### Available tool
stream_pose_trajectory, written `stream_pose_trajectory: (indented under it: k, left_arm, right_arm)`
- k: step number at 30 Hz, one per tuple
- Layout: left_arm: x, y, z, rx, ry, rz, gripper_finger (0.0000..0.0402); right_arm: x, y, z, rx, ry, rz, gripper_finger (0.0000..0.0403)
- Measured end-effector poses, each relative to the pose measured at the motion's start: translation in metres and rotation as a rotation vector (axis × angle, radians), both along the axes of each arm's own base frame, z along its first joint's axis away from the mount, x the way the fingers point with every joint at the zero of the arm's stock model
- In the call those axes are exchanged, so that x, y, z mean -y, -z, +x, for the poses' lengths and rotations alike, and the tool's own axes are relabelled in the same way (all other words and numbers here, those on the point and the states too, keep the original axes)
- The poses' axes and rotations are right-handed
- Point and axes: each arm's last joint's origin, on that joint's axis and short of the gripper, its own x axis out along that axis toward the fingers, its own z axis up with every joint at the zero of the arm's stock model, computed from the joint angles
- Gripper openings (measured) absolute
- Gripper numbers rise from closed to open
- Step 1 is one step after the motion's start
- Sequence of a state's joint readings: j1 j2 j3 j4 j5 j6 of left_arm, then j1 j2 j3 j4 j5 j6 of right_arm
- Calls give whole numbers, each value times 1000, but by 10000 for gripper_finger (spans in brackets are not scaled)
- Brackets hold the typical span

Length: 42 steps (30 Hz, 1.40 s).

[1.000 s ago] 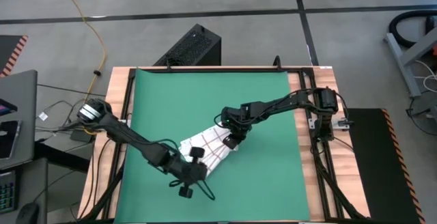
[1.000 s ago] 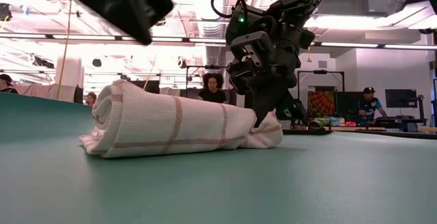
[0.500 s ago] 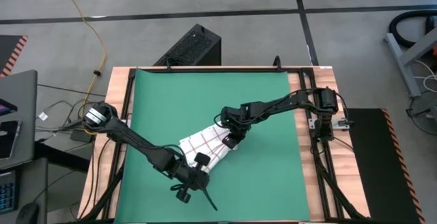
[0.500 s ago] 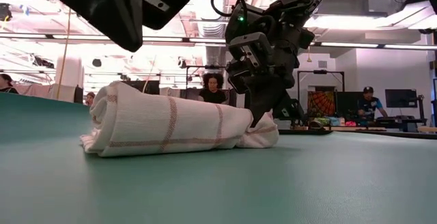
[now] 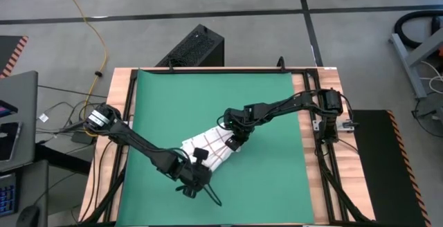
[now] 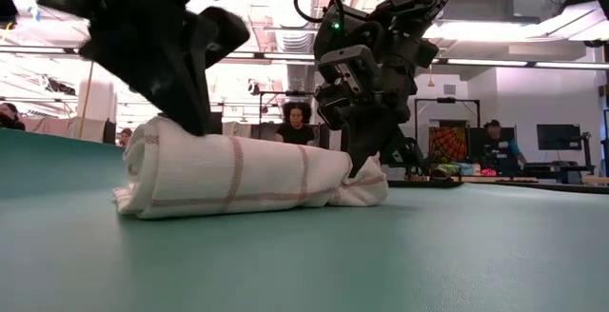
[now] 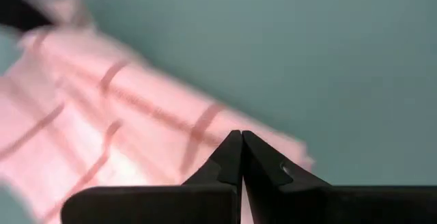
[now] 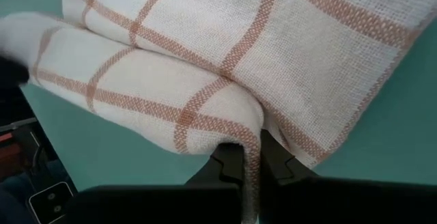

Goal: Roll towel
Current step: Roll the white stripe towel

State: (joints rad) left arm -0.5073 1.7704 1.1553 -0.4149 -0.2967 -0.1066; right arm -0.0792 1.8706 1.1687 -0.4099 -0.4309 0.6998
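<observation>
The white towel with red grid lines (image 5: 212, 149) lies partly rolled, with a flat part still spread beside the roll (image 6: 238, 174), on the green mat (image 5: 270, 185), near its middle. My left gripper (image 5: 196, 160) is shut and stands down at the roll's left end in the low view (image 6: 190, 112); the left wrist view shows its closed tips (image 7: 241, 139) right at the cloth (image 7: 102, 135). My right gripper (image 5: 234, 144) is shut on the roll's other end (image 6: 366, 165). My left gripper comes from above with shut fingers at the top of the roll's end (image 6: 181, 133), nothing between them. Whether the tips press the cloth or stand just beside it, I cannot tell. My right gripper pinches a fold of cloth at the roll's end (image 8: 250, 142) between its two fingers, coming down at a slant from the table's far right. That end is drawn into a small pinched tip (image 6: 373, 186) low on the mat; the roll lies on the mat.
Bare green mat lies on all sides of the towel. Wooden table strips and black rails (image 5: 315, 151) border the mat. A black box (image 5: 194, 47) stands beyond the far edge. People (image 6: 297, 122) show in the room behind.
My left gripper has come down from above the roll to the top of its left end, staying shut. My right gripper has kept its hold and place. The roll has stayed on the mat with hardly any change of shape.
</observation>
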Motion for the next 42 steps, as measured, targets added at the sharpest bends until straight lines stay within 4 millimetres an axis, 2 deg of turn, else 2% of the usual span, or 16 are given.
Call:
stream_pose_trajectory:
  k: [18,27,35,42]
  left_arm:
    - [-17,19,-20,-89,-308,67,0]
    - [-26,52,-36,-66,-424,-4,0]
    - [-31,64,-44,-53,-445,5,0]
    - [-32,66,-45,-68,-429,26,0]
  right_arm:
    - [0,0,0,0,1,-2,21]
    - [-7,2,-6,-68,-17,-6,21]
    - [-20,4,-11,-112,-73,-143,77]
    - [-24,-10,-17,-64,-170,-226,86]
